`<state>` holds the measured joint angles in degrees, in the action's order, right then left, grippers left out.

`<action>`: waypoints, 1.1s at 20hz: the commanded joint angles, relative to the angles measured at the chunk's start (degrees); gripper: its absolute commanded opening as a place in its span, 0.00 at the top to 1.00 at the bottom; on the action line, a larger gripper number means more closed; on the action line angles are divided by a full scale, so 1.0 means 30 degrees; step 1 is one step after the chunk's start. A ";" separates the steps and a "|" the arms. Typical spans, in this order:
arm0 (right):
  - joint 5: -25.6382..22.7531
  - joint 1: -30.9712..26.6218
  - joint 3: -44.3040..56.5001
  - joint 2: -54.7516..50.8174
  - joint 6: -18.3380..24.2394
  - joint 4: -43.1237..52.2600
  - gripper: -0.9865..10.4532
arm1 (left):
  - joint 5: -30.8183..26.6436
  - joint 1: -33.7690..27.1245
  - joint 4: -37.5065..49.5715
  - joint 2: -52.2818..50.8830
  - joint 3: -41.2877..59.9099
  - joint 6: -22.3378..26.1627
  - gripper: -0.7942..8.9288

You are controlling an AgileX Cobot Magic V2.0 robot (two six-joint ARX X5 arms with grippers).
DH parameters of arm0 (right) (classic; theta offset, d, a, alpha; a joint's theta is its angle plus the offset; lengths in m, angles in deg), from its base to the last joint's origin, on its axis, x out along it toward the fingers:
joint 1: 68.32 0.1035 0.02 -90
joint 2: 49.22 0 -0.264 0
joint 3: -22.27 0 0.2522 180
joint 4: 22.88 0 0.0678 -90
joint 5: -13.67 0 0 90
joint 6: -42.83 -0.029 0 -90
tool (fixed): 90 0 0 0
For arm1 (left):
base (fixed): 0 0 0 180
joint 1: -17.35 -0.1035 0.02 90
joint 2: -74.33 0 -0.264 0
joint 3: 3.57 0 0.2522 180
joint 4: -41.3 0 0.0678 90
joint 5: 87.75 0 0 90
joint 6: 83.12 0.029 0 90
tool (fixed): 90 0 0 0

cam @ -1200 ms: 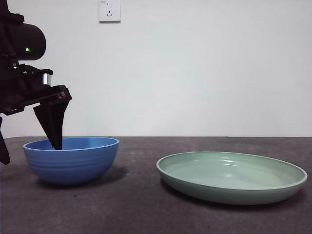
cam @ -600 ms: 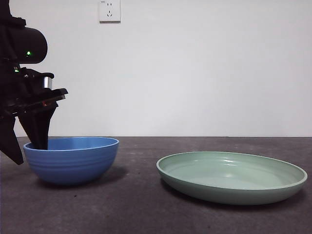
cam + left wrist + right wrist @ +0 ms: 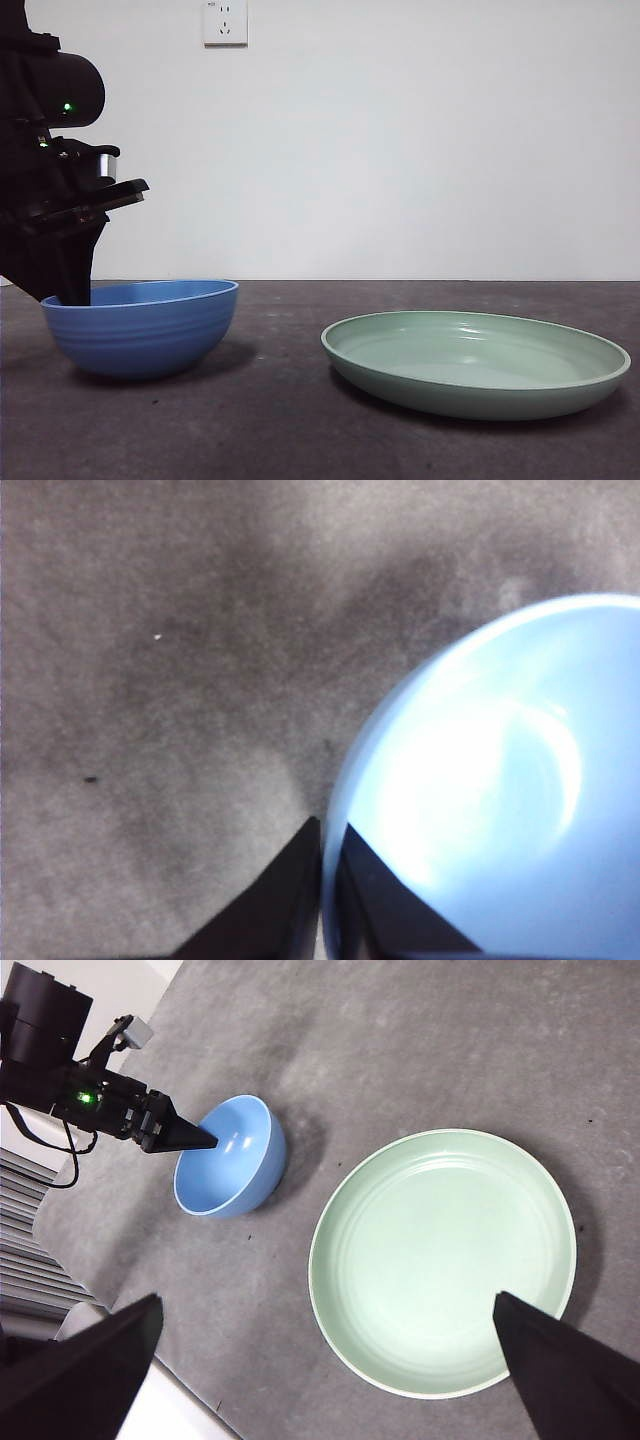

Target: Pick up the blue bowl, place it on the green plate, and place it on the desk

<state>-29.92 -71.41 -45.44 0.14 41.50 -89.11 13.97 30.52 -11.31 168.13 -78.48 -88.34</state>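
The blue bowl (image 3: pixel 150 330) stands on the desk (image 3: pixel 280 430) at the left in the front view. My left gripper (image 3: pixel 68 292) comes down from the left and is shut on the bowl's left rim, one jaw inside the wall and one outside. The left wrist view shows that rim (image 3: pixel 335 810) pinched between the two jaws of the left gripper (image 3: pixel 328 832). The green plate (image 3: pixel 470 400) lies empty on the desk to the right of the bowl, apart from it. My right gripper (image 3: pixel 328 1305) is open and empty, high above the plate (image 3: pixel 440 1260) and the bowl (image 3: pixel 235 1160).
A white wall with an outlet (image 3: pixel 224 20) stands behind the desk. The desk's edge (image 3: pixel 170 1400) runs near the bowl's side in the right wrist view. Bare desk lies between bowl and plate.
My left gripper stayed astride the bowl's left rim, and the jaws came together on it. The bowl shifted slightly left.
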 commanded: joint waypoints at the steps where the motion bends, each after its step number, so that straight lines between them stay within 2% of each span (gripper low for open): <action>1: 0.0022 0.0007 -0.0321 0.0117 0.0168 0.0095 0.37 | -0.0036 0.0124 -0.0408 0.0357 -0.0867 0.0219 0.90; 5: 0.0022 0.0007 -0.0321 0.0117 0.0168 0.0095 0.37 | -0.0036 0.1253 -0.1800 0.0357 -0.3249 -0.0736 0.90; 11: 0.0022 0.0007 -0.0321 0.0117 0.0168 0.0095 0.37 | -0.0051 0.4685 -0.2419 0.0889 -0.7133 -0.1676 0.90; 17: 0.0022 0.0007 -0.0321 0.0117 0.0182 0.0102 0.37 | -0.0051 0.8072 -0.3912 0.5384 -1.2342 -0.1858 0.90; 22: 0.0029 0.0007 -0.0321 0.0117 0.0182 0.0102 0.37 | -0.0670 0.9996 -0.6280 0.9420 -1.6582 -0.1399 0.90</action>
<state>-29.92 -71.41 -45.44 0.14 41.53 -89.11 12.33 60.11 -30.21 195.03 -126.39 -93.06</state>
